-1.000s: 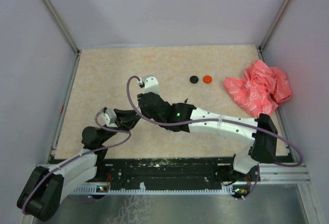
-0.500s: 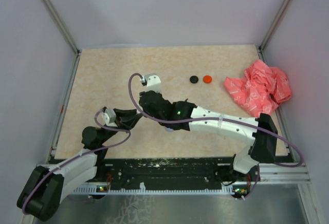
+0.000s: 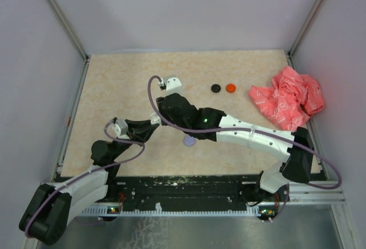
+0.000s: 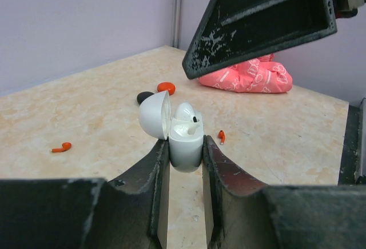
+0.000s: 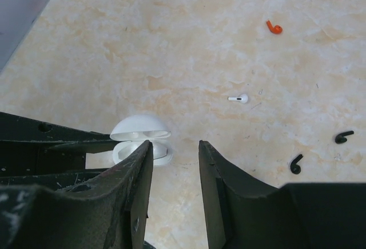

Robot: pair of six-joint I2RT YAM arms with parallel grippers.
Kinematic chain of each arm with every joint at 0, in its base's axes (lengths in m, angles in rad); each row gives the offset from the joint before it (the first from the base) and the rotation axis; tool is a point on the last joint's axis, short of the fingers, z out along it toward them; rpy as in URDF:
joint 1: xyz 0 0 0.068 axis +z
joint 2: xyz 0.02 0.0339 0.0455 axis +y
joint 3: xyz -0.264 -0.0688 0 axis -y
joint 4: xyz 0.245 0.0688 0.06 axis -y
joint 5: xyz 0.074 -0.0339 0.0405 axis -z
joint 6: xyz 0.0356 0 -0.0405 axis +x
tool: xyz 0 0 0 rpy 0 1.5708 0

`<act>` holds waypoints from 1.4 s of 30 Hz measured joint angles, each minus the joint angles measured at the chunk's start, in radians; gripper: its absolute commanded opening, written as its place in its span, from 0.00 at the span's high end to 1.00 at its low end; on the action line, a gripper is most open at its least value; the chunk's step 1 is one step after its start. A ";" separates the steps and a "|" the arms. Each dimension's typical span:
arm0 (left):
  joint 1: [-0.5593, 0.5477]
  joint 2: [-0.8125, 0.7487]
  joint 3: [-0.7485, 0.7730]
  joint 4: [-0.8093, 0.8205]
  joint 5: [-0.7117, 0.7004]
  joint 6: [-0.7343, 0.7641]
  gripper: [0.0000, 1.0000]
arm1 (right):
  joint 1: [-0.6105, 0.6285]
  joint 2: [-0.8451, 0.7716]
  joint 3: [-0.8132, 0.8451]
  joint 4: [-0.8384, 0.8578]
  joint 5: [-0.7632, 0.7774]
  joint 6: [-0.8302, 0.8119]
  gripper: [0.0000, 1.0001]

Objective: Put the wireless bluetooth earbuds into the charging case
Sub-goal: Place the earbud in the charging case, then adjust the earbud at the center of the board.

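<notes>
My left gripper (image 4: pixel 186 146) is shut on the white charging case (image 4: pixel 186 140), which stands upright with its lid open. A white earbud (image 4: pixel 191 124) sits in one socket. My right gripper (image 5: pixel 174 146) hangs just above the case (image 5: pixel 140 140), open, with nothing between its fingers (image 4: pixel 263 20). Loose earbuds lie on the table: one white (image 5: pixel 239 98), two orange (image 5: pixel 274 28) and two black (image 5: pixel 343 137) (image 5: pixel 295 164). Two orange earbuds (image 4: pixel 61 146) (image 4: pixel 221 137) show in the left wrist view. In the top view the case shows between the grippers.
A black disc (image 3: pixel 215 88) and a red disc (image 3: pixel 230 88) lie at the back of the table. A crumpled pink-red bag (image 3: pixel 289 97) sits at the right edge. A small lilac round thing (image 3: pixel 189 141) shows beside the right arm. Walls enclose the table.
My right gripper has risen, moved toward the far side and opened wider. The lilac round thing has come into view beneath its arm. The left gripper still holds the case.
</notes>
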 measured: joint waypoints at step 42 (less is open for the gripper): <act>0.006 0.001 0.000 -0.382 -0.393 -0.023 1.00 | -0.331 0.582 0.043 0.310 -0.251 -0.159 0.61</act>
